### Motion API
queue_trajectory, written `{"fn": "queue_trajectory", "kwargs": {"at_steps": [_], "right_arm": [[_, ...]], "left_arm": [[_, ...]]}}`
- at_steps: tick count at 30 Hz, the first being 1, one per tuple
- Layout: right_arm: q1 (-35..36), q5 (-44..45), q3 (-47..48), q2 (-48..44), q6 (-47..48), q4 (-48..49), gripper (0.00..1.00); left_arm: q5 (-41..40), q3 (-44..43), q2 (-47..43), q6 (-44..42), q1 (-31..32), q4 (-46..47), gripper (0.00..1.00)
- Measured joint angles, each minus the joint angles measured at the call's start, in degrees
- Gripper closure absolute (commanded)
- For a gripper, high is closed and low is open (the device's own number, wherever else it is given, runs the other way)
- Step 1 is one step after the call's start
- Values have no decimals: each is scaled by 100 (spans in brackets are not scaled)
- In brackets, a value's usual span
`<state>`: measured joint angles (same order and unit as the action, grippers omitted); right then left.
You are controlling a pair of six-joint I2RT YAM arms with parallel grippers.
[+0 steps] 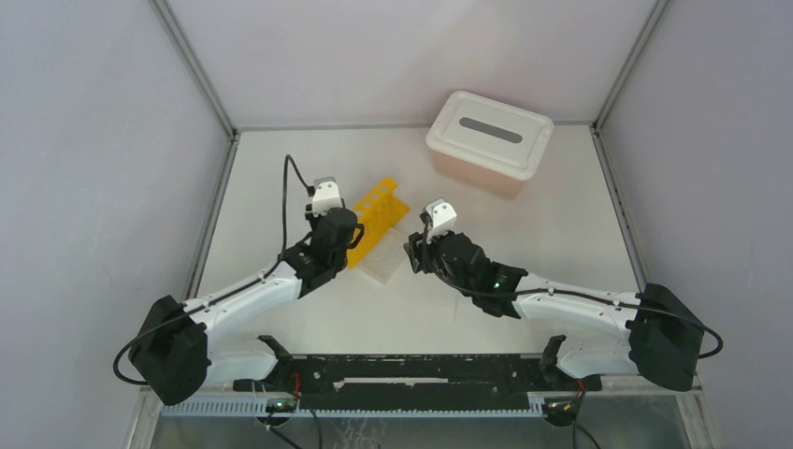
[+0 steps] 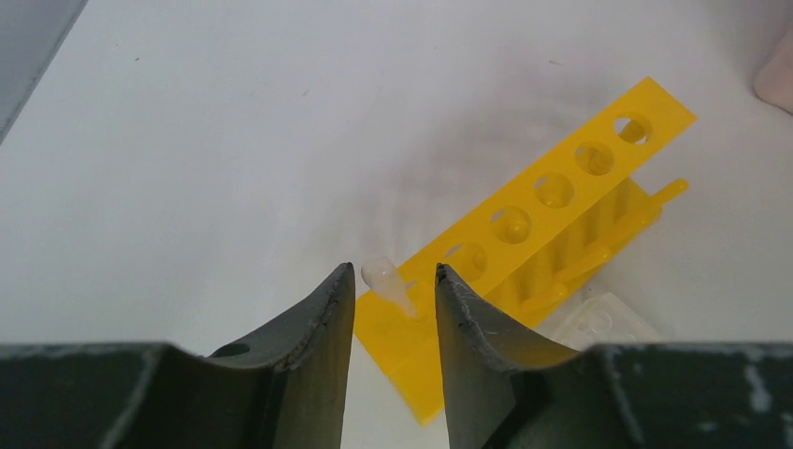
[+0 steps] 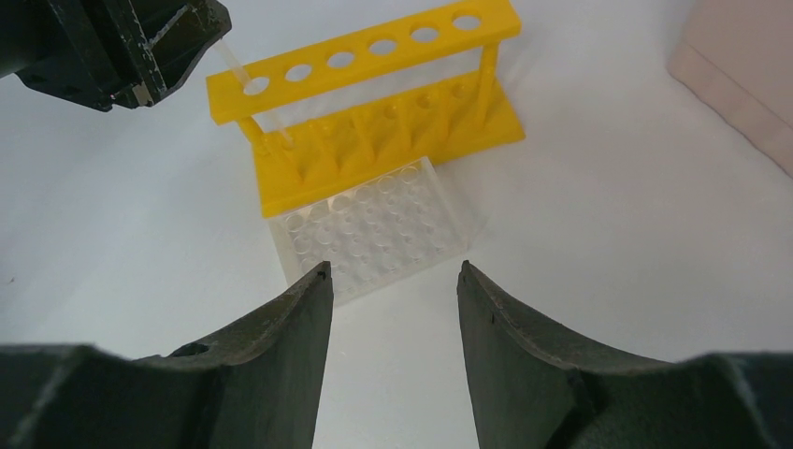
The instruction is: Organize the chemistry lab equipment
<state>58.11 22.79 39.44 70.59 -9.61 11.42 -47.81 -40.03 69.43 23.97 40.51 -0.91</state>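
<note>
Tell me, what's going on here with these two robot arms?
The left hand is at one end of the yellow tube rack. Its fingers are apart on either side of a thin clear dropper, which stands in the rack's end hole and does not look gripped. The right hand hangs open and empty above the small clear grid rack, which lies right beside the yellow one.
</note>
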Motion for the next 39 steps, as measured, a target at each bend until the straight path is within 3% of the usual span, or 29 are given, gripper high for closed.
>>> {"fn": "queue_trajectory", "kwargs": {"at_steps": [14,25,33,39], "right_arm": [[48,269,4,-2,-267,-227,41],[4,1217,520,-2,-1716,-2149,41],[0,1305,529,330,-2957,-3519,42],[-9,1257,474,479,-3578,-3998,43]], "left_arm": [[-330,168,-660,157,13,-385,52],[-551,168,-1799,564,101,-1034,47],[-452,153,-2138,850,472,-1403,46],[-404,103,-2146,966,756,-1591,45]]}}
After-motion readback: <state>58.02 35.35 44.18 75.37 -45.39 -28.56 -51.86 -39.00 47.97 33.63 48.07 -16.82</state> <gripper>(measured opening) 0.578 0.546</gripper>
